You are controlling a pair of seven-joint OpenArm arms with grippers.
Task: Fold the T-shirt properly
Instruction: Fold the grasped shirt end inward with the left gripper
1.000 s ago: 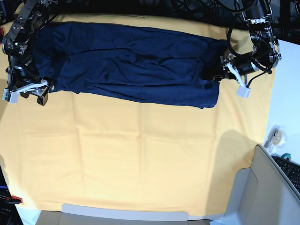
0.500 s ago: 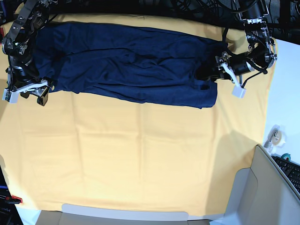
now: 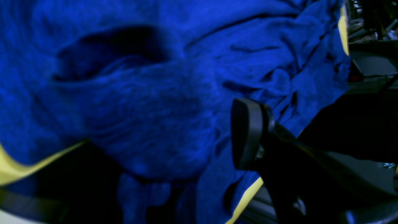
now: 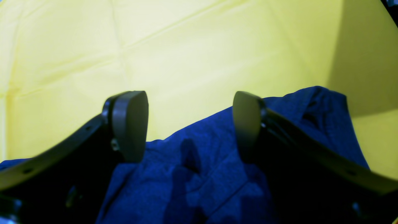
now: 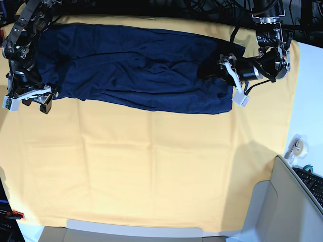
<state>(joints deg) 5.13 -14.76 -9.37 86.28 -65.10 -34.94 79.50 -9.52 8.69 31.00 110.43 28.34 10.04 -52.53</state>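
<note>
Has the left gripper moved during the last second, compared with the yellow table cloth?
Yes. In the base view the left gripper has moved leftward, further in over the T-shirt end.

A lab bench: yellow table cloth (image 5: 151, 166), keyboard (image 5: 312, 184), tangled cables (image 5: 202, 7).

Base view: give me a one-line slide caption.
Navy T-shirt lies stretched across the yellow table cloth, open left gripper and right gripper at its opposite ends.
</note>
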